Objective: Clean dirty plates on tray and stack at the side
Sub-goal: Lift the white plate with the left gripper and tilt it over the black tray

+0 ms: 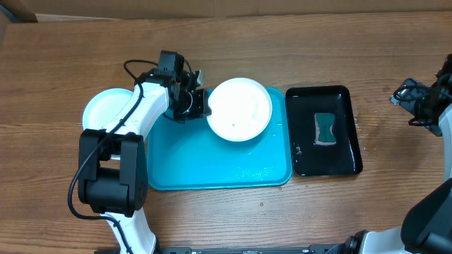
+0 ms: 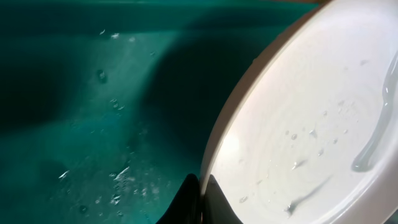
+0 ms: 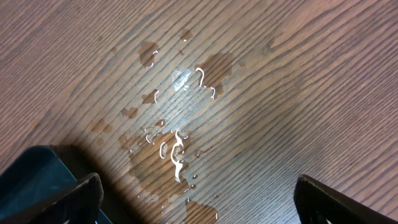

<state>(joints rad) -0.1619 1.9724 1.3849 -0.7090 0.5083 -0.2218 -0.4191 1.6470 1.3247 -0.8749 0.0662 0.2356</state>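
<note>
The white plate (image 1: 240, 109) is at the far right corner of the turquoise tray (image 1: 212, 166), its face wet; whether it rests or is lifted cannot be told. The left jaws are clamped on its left rim. A pale blue plate (image 1: 102, 109) lies on the bench (image 1: 70, 56) just left of the tray. A black tray (image 1: 349, 134) holding a sponge (image 1: 325, 129) stands to the right. The right jaws are spread wide, empty, above a puddle (image 3: 177, 149).
</note>
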